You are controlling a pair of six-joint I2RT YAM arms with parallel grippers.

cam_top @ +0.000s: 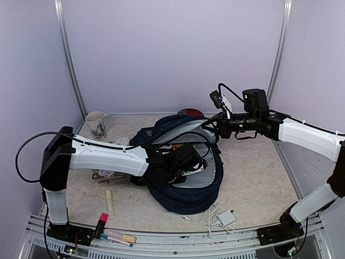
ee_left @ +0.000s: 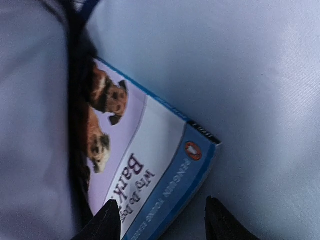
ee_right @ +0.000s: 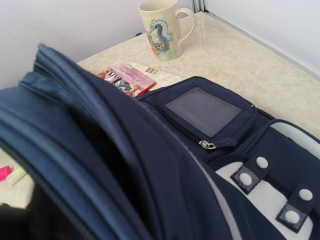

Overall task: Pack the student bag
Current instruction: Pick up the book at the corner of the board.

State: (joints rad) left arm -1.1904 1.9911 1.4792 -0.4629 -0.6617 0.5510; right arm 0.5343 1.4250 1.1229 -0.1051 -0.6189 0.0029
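The student bag [cam_top: 186, 186], dark navy with a pale lining, lies open in the middle of the table. My left gripper [cam_top: 188, 156] reaches inside it. In the left wrist view its fingers [ee_left: 161, 201] stand apart over a blue and white book [ee_left: 150, 160] with dogs on the cover, which rests on the lining. The right fingertip is clear of the book's spine. My right gripper [cam_top: 209, 125] is shut on the bag's upper rim and holds the opening up. In the right wrist view its fingers are hidden and navy fabric [ee_right: 150, 165] fills much of the frame.
A seahorse mug [cam_top: 97, 124] stands at the back left, with a pink packet [ee_right: 127, 77] near it. A glue stick [cam_top: 109, 202], a pink highlighter [cam_top: 101, 222] and pens [cam_top: 118, 237] lie at the front left. A white charger [cam_top: 225, 217] with cable lies in front of the bag.
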